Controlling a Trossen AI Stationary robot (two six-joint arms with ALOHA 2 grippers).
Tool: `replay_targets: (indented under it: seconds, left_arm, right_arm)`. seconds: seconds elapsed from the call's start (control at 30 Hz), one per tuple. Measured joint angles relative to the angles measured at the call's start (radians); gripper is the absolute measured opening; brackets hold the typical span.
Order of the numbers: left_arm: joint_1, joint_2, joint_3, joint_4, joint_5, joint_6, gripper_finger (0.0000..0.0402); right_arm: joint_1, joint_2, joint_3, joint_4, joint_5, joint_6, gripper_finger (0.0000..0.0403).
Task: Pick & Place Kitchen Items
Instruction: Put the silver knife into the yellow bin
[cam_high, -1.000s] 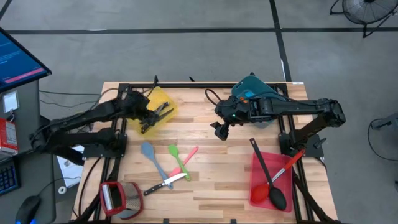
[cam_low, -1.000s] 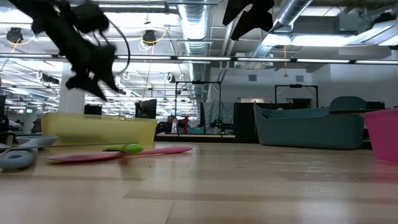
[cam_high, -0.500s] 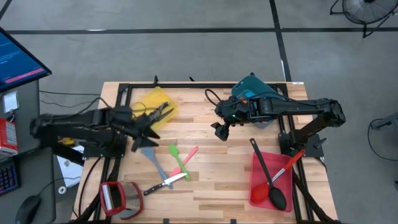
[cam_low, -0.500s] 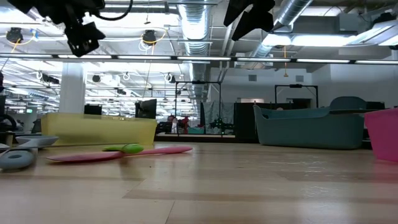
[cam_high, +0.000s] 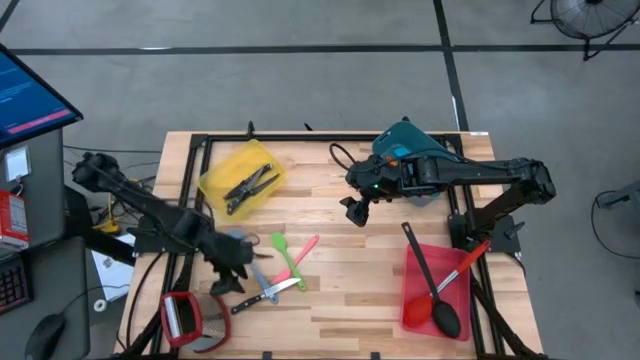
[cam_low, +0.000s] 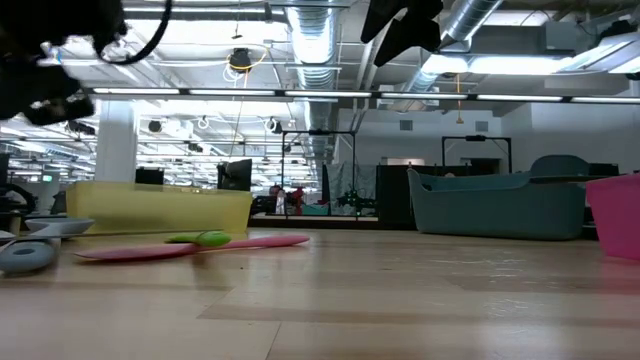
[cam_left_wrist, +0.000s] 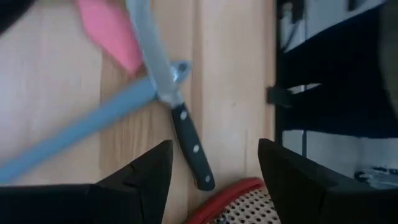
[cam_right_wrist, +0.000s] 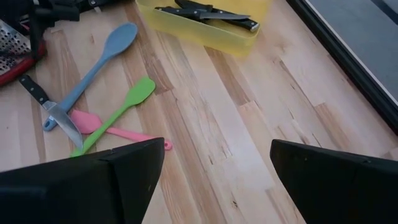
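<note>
Left gripper (cam_left_wrist: 211, 168), fingers about half open, is hovering just over the knife (cam_left_wrist: 177, 121); we are judging it stiff, light, and aiming for its black handle (cam_left_wrist: 193, 152).

Two dark, matte-black jointed arms with black cables looped alongside — each ends in a pincer of two blunt, dark fingers (cam_left_wrist: 146, 180).
</note>
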Motion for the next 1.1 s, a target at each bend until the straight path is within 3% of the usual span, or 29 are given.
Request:
replay_targets:
  seconds: [0.23,0.67,0.93,1.1]
  left_arm:
    - [-0.050,0.148,0.049,0.011,-0.081,-0.157,0.0218]
    - [-0.050,0.424,0.241,-0.089,-0.077,-0.244,0.0210]
    - [-0.095,0.507,0.243,-0.090,-0.083,-0.358,0.0193]
    - [-0.135,0.516,0.243,-0.085,-0.143,-0.428,0.0192]
  right_arm:
    - [0.002,0.000,0.000,-0.033,-0.001,-0.017,0.0291]
    - [0.003,0.000,0.000,-0.084,-0.030,-0.026,0.0291]
    - [0.016,0.000,0.000,-0.088,-0.030,-0.026,0.0291]
    - [0.015,0.000,0.000,-0.088,-0.030,-0.041,0.0291]
